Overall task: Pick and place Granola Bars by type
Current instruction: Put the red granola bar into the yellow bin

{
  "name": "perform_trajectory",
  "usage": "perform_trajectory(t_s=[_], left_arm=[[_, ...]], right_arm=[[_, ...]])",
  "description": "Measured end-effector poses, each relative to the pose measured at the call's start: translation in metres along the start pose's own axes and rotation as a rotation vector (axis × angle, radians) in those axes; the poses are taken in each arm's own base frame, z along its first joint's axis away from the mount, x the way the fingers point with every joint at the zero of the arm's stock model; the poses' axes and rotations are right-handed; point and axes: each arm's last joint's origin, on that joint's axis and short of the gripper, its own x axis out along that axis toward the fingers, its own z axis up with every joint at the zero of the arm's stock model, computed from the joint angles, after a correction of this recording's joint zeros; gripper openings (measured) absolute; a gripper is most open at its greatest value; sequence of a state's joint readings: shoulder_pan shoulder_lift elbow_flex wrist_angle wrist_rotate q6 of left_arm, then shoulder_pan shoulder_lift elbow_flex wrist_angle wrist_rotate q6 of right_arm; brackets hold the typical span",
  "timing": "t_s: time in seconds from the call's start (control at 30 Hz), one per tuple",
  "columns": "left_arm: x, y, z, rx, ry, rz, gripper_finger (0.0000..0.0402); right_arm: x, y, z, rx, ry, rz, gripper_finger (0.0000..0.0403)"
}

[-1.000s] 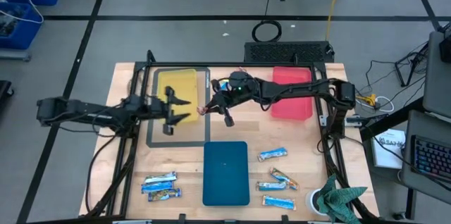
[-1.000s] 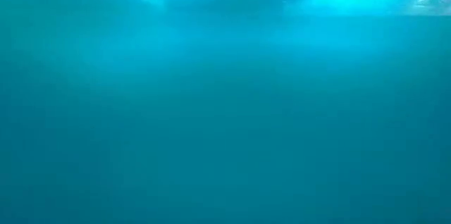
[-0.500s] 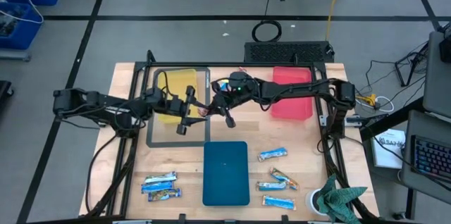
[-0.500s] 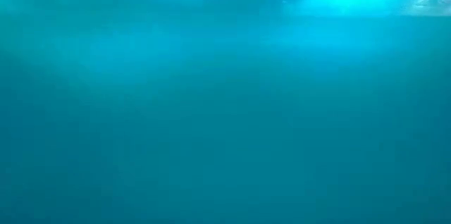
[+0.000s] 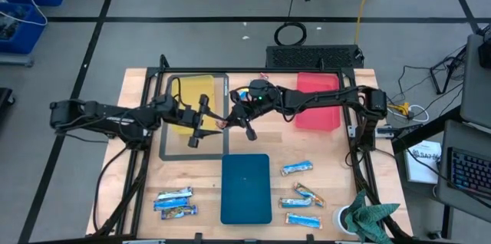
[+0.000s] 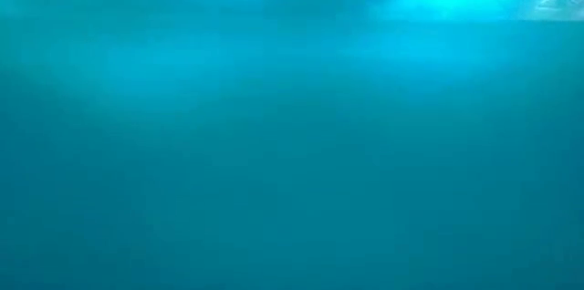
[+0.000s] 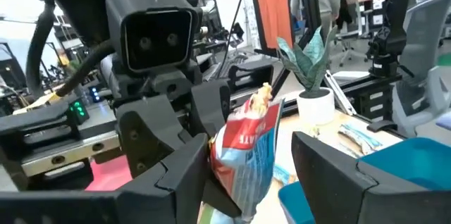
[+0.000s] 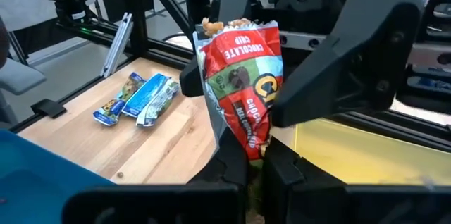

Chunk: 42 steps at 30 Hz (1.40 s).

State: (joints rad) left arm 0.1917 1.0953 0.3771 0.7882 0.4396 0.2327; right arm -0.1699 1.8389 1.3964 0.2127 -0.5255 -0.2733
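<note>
High view: right gripper (image 5: pixel 236 121) and left gripper (image 5: pixel 201 119) meet between yellow tray (image 5: pixel 192 98) and blue tray (image 5: pixel 245 188); red tray (image 5: pixel 317 104) looks bare; at least eight bars lie loose on table (image 5: pixel 307 206), unsorted.
Low view: blue surface only.
Left wrist view: left fingers (image 7: pixel 176 175) spread wide either side of red bar (image 7: pixel 245 155).
Right wrist view: right gripper (image 8: pixel 255 162) clamps the red bar's lower end.
Progress: early, by judgement; handover pending.
</note>
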Motion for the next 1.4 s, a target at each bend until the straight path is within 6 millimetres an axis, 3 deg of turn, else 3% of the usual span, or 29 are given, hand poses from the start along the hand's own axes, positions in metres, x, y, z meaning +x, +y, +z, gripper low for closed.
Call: perform_trajectory(t_s=[0.13, 0.23, 0.5, 0.8, 1.03, 1.4], left_arm=[[-0.003, 0.000, 0.002, 0.031, 0.012, 0.011, 0.0210], [-0.003, -0.001, 0.003, 0.061, 0.009, 0.001, 0.0185], [-0.003, -0.001, 0.003, 0.133, 0.004, -0.006, 0.0022], [-0.009, 0.002, 0.009, 0.173, 0.021, 0.111, 0.0014], [-0.029, 0.006, 0.020, 0.186, 0.107, 0.268, 0.0013], [-0.064, 0.012, 0.021, 0.151, 0.321, 0.536, 0.0012]], right_arm=[[0.000, 0.000, 0.000, 0.001, 0.002, 0.000, 0.0005], [0.000, 0.000, 0.000, 0.001, 0.002, 0.001, 0.0005], [0.000, 0.000, 0.000, 0.000, 0.000, 0.001, 0.0005], [-0.002, -0.004, 0.000, 0.052, 0.009, -0.048, 0.0043], [-0.008, -0.015, -0.004, 0.095, 0.064, -0.209, 0.0067], [-0.024, -0.015, -0.003, 0.135, 0.152, -0.203, 0.0070]])
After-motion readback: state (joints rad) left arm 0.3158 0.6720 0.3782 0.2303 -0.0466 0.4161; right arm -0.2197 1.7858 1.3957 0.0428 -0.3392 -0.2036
